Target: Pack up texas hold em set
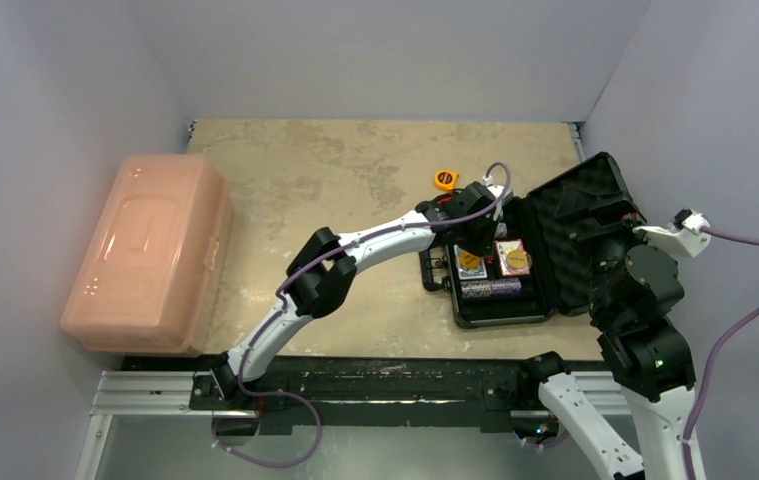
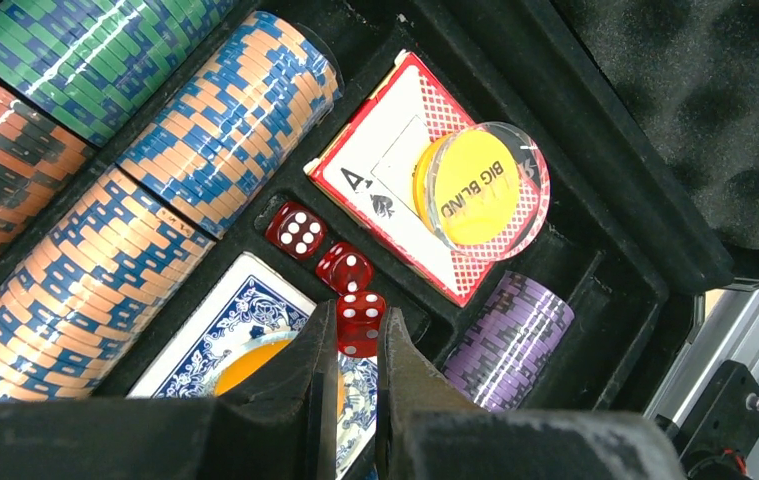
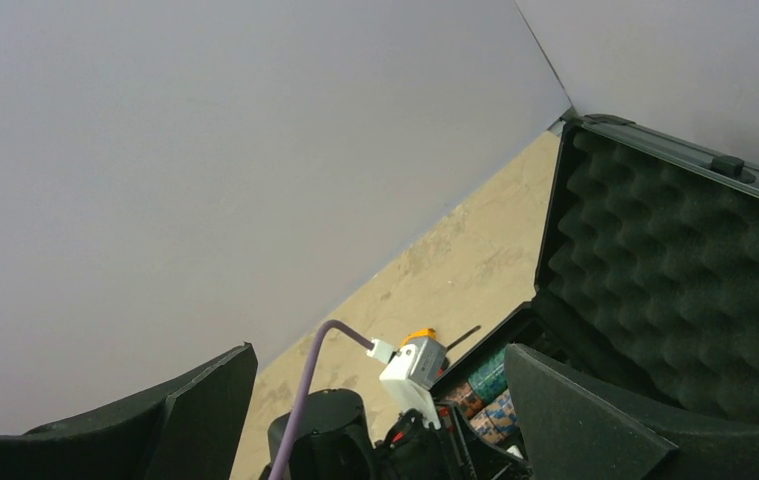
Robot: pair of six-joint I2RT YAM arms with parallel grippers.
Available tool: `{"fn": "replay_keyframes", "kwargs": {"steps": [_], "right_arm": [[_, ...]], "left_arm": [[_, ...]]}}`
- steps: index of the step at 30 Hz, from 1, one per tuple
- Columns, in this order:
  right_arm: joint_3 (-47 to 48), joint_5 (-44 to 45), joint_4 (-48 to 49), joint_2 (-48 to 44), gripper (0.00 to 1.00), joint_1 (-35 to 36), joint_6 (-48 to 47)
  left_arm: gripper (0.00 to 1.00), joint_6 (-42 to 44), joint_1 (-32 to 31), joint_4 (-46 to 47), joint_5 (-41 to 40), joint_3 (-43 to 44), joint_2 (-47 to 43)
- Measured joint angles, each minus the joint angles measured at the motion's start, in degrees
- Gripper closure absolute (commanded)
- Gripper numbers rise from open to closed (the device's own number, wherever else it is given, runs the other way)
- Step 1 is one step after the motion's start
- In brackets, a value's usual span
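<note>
Where ridged chip rolls lie, translucent red dice cluster.

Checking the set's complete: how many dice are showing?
3 dice, in the slot between the card decks: far die, middle die, and near die between the left gripper's fingertips. Others may be hidden.

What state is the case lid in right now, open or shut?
Open. The foam lid is swung back off the case tray, and the chip rolls, red dice and a card deck lie exposed inside.
</note>
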Motion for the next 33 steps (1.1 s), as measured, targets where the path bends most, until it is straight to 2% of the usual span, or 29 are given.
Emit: {"fn": "replay_keyframes", "kwargs": {"steps": [17,33], "right_arm": [[-0.94,-0.13,0.52,0.09,0.01,0.00,0.00],[-0.92,-0.39,0.76,0.11,0.01,0.00,0.00]], "left_arm": [[0.99,0.68,-0.81,1.01,0.22,1.66,2.49],[0.52,1.11,-1.07,1.03,-0.68,1.66,2.49]]}}
